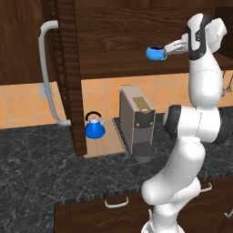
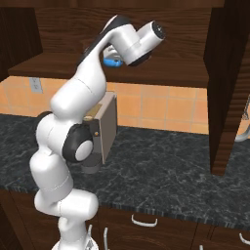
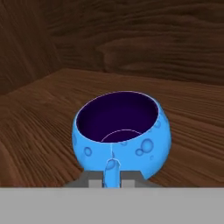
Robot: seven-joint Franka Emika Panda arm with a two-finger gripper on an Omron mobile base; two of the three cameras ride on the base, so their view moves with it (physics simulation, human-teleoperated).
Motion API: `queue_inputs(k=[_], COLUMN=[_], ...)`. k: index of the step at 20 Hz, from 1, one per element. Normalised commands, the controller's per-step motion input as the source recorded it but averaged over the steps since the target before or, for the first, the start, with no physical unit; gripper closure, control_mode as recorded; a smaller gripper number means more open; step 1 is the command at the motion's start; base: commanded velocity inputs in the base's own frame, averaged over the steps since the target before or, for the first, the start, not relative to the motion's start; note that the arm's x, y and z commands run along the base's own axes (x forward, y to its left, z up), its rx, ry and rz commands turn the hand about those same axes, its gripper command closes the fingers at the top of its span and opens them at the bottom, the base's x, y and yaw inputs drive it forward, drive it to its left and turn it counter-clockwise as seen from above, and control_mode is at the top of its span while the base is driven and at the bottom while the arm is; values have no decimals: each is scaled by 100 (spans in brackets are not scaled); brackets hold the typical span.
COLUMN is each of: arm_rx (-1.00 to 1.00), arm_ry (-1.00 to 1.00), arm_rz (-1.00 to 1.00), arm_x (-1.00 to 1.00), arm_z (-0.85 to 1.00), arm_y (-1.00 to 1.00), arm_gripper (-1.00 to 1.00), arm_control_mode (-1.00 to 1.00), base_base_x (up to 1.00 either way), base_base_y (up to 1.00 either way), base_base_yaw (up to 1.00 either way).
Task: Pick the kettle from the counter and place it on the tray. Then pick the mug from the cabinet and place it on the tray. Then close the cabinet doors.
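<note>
The blue mug (image 3: 122, 131) is upright over the wooden shelf (image 3: 39, 131) inside the cabinet (image 1: 123, 32). My gripper (image 3: 112, 181) is shut on the mug's handle, a fingertip on each side. From the left base camera the mug (image 1: 156, 53) sits just left of the gripper (image 1: 166, 52), high in the open cabinet. A sliver of the mug (image 2: 113, 61) shows behind the hand in the right base view. The blue kettle (image 1: 94, 127) stands on the tan tray (image 1: 109, 142) on the counter (image 1: 41, 168).
The left cabinet door (image 1: 68, 77) stands open with its bar handle (image 1: 48, 73) facing out; the right door (image 2: 227, 88) is open too. A grey coffee machine (image 1: 136, 120) stands right of the tray. Drawer fronts run below the counter edge.
</note>
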Motion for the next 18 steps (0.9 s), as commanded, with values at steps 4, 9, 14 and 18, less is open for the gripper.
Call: queue_inputs(k=[4,9,14,18], arm_rx=[-1,-3,-1,-1], arm_ry=[-17,-19,-15,-9], arm_rz=[0,0,-1,-3], arm_x=[-78,-100,-100,-100], arm_z=[0,0,0,-4], arm_y=[12,33,80,87], arm_gripper=[100,100,100,100], arm_control_mode=[-100,-100,-100,-100], base_base_x=[0,0,0,0], base_base_y=[0,0,0,0], base_base_yaw=[0,0,0,0])
